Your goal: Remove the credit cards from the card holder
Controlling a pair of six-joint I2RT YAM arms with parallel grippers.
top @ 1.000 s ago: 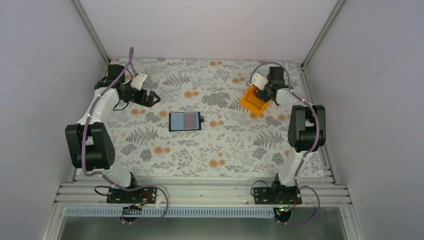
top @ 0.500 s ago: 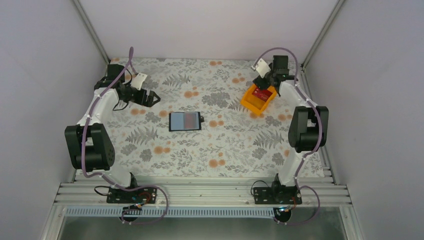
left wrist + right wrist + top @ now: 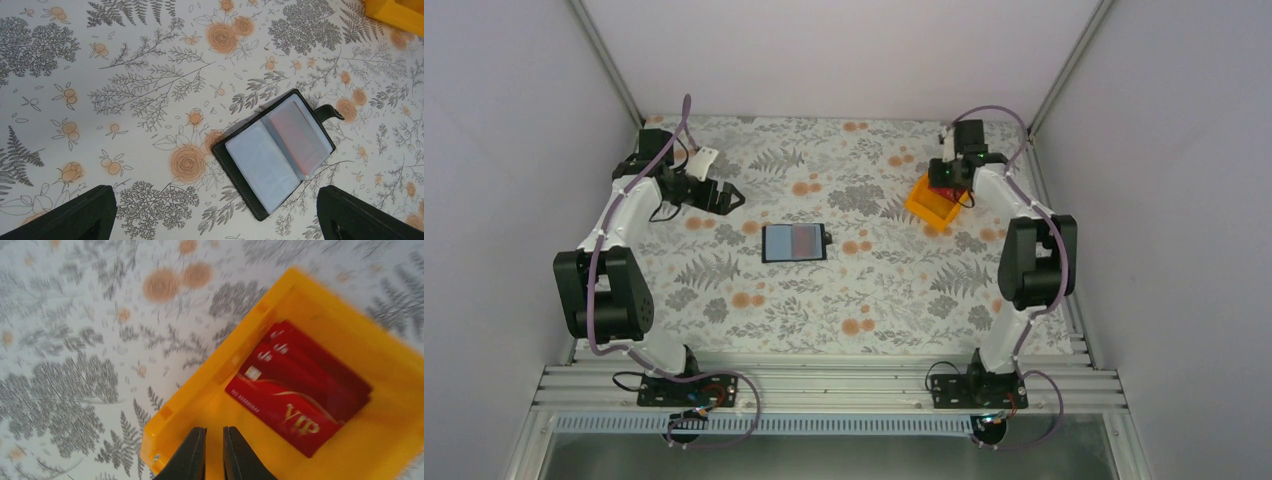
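The card holder (image 3: 794, 242) lies open and flat on the flowered cloth, its clasp tab pointing right. In the left wrist view the card holder (image 3: 277, 152) shows grey-blue pockets, and the right pocket has a reddish tint. My left gripper (image 3: 732, 197) hovers open to its left and above it, empty, with the fingers (image 3: 75, 215) wide apart. Red credit cards (image 3: 300, 395) lie stacked in the orange bin (image 3: 200, 385). My right gripper (image 3: 214, 430) hangs over the bin's back wall, its jaws almost touching with nothing between them.
The orange bin (image 3: 929, 207) stands at the back right of the table, partly under the right wrist (image 3: 954, 165). White walls and metal frame posts close in the back and both sides. A corner of the bin (image 3: 395, 12) shows in the left wrist view.
My right gripper's jaws have gone from wide apart to nearly together, and that wrist has swung back over the bin. The left arm and the card holder have not moved.
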